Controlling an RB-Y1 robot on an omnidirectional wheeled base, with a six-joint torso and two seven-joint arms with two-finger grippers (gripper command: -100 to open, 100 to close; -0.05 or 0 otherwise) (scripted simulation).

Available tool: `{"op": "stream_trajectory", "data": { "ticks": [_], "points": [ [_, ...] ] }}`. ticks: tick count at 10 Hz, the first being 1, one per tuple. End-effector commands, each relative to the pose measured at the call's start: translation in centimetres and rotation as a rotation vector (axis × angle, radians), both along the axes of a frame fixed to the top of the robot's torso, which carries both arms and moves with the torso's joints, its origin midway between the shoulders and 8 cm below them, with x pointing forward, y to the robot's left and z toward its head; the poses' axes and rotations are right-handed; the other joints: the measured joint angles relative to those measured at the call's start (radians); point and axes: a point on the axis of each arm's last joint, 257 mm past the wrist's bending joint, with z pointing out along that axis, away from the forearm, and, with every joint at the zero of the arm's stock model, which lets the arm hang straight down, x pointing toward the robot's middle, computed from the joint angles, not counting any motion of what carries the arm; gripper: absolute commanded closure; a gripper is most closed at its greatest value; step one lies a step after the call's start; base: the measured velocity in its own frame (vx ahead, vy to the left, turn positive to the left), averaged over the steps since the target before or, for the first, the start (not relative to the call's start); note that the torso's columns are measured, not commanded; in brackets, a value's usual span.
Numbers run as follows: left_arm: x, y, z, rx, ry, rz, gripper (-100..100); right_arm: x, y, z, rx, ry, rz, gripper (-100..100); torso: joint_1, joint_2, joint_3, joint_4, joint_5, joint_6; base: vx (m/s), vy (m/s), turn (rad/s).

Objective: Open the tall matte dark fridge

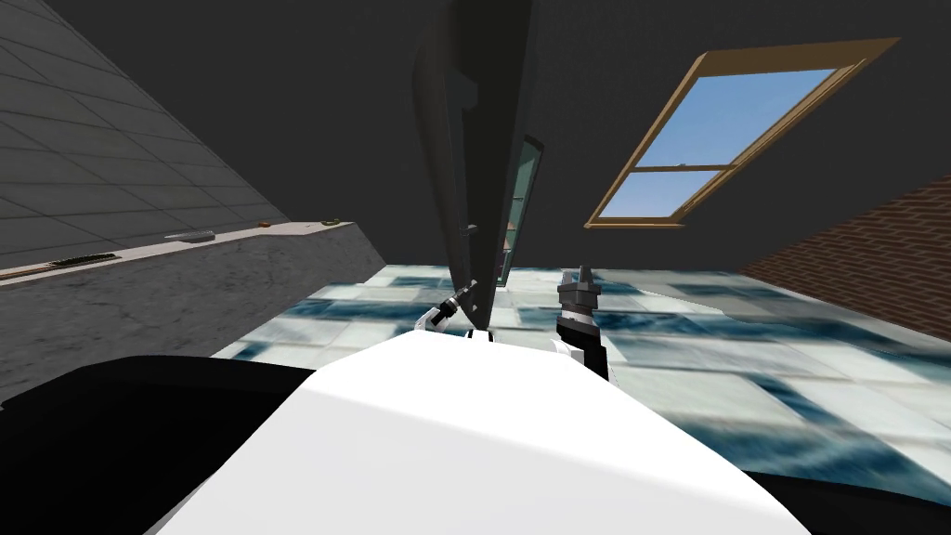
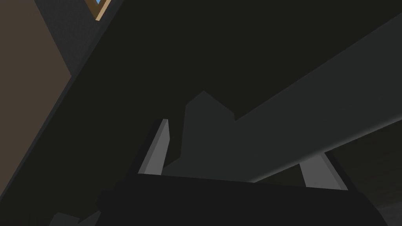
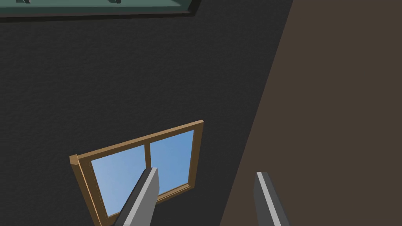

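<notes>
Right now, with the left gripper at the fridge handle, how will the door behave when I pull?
The door is tall and slab-like, so probably stiff and heavy, swinging rather than flexing. The handle, a smooth dark bar inside the open left gripper, may slip unless the grip closes first.

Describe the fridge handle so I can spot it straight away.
Find the tall dark fridge door standing edge-on mid-room, between the counter and the window. On its counter-side face runs the handle, a long flat grey bar, paler than the door, with the left pincer fingers either side of its end.
</notes>
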Motion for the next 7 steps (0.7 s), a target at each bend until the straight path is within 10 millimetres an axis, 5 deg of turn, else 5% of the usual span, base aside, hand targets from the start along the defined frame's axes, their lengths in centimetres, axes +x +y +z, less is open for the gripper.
{"op": "stream_trajectory", "data": {
  "ticks": [1,2,3,5,6,7],
  "points": [
    [-0.5,-4.2,-0.8,-0.002,0.028,-0.051,100,0.0,0.0,0.0,0.000,0.000,0.000,0,0.001,0.000,0.000,0.001,-0.001,-0.001,-0.062,0.250,0.063],
    [-0.6,-4.4,-1.0,0.020,0.021,-0.060,100,0.0,0.0,0.0,0.000,0.000,0.000,0,-0.004,0.000,0.000,0.002,-0.002,-0.001,-0.047,0.164,-0.006],
    [-1.0,-8.3,-0.3,-0.022,0.030,-0.103,100,0.0,0.0,0.0,0.000,0.000,0.000,0,-0.011,-0.002,-0.001,0.001,-0.005,0.000,-0.047,0.226,0.165],
    [-1.3,-8.6,-0.5,0.020,0.015,-0.120,100,0.0,0.0,0.0,0.000,0.000,0.000,0,-0.004,0.001,0.000,0.004,-0.003,-0.001,0.004,0.227,0.010],
    [-1.9,-12.3,0.3,-0.011,0.019,-0.165,100,0.0,0.0,0.0,0.000,0.000,0.000,0,-0.010,-0.002,-0.001,0.004,-0.005,-0.001,-0.025,0.193,0.169],
    [-0.2,-11.4,0.9,-0.004,-0.005,-0.162,-100,0.0,0.0,0.0,0.000,0.000,0.000,0,-0.009,0.000,-0.001,0.005,-0.004,-0.001,-0.070,0.104,0.067]
  ]
}}
